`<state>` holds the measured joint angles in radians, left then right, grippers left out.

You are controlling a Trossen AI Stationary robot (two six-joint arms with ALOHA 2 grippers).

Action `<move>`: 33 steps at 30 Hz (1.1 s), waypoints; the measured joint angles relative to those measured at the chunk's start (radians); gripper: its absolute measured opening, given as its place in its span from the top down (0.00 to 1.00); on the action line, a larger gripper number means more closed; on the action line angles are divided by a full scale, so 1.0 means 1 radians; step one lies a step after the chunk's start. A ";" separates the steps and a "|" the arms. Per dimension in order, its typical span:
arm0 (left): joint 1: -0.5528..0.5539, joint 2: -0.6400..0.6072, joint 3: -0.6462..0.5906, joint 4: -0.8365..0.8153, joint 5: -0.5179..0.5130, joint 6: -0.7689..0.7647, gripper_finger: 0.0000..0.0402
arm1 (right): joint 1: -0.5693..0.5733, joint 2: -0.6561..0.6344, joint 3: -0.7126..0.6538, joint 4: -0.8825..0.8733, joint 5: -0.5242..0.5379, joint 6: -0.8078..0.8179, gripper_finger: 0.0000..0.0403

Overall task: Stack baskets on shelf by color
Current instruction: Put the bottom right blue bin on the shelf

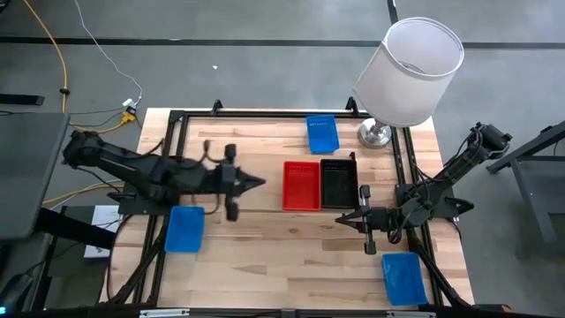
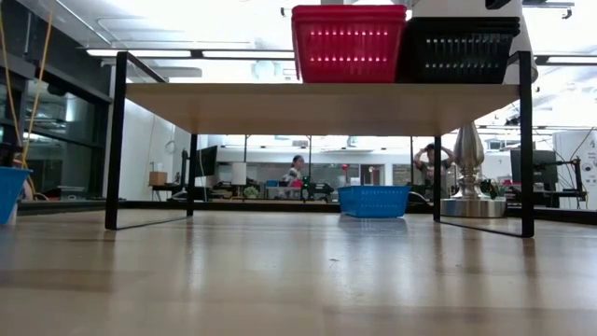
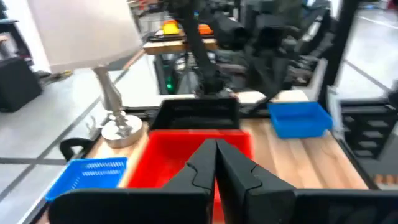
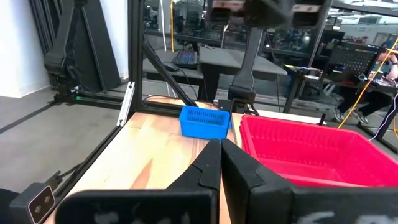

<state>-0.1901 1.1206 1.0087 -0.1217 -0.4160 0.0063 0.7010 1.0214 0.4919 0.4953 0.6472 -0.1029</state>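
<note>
Now both grippers — left gripper (image 1: 256, 183) and right gripper (image 1: 342, 219) — are closed, empty. Red stack (image 1: 300, 185) and black stack (image 1: 339, 183) on the shelf (image 1: 256, 141); blue baskets (image 1: 184, 229) scattered — probably light, stiff; pinch a rim.

red basket (image 2: 347, 42) – black basket (image 2: 457, 49) on shelf (image 2: 317, 107)

Overhead looks straight down, low camera level across the table; both share the red basket (image 1: 300, 185) (image 2: 347, 42).
</note>
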 joint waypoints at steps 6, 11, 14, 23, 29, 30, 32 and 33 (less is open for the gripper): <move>-0.083 -0.138 -0.272 0.194 -0.038 0.007 1.00 | 0.000 0.000 0.000 0.001 0.000 0.005 1.00; -0.103 -0.232 -0.553 0.488 -0.065 0.006 1.00 | 0.000 0.000 0.000 0.002 0.000 0.008 1.00; -0.106 -0.274 -0.683 0.683 -0.028 0.022 1.00 | 0.000 0.000 0.000 0.002 0.000 -0.007 1.00; -0.106 -0.326 -0.788 0.797 -0.152 0.027 1.00 | 0.000 0.000 0.000 0.003 0.000 -0.006 1.00; -0.106 -0.325 -0.788 0.814 -0.121 0.023 1.00 | 0.000 0.000 0.000 0.087 0.000 -0.002 1.00; -0.106 -0.325 -0.788 0.822 -0.120 0.024 1.00 | 0.000 0.000 0.000 0.103 0.000 -0.003 1.00; -0.106 -0.325 -0.788 0.830 -0.119 0.023 1.00 | 0.000 0.000 0.000 0.126 0.000 -0.005 1.00; -0.106 -0.325 -0.788 0.830 -0.119 0.023 1.00 | 0.000 0.000 0.000 0.133 0.000 -0.006 1.00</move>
<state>-0.2958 0.7959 0.2211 0.7082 -0.5354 0.0296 0.7010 1.0218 0.4919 0.6280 0.6472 -0.1085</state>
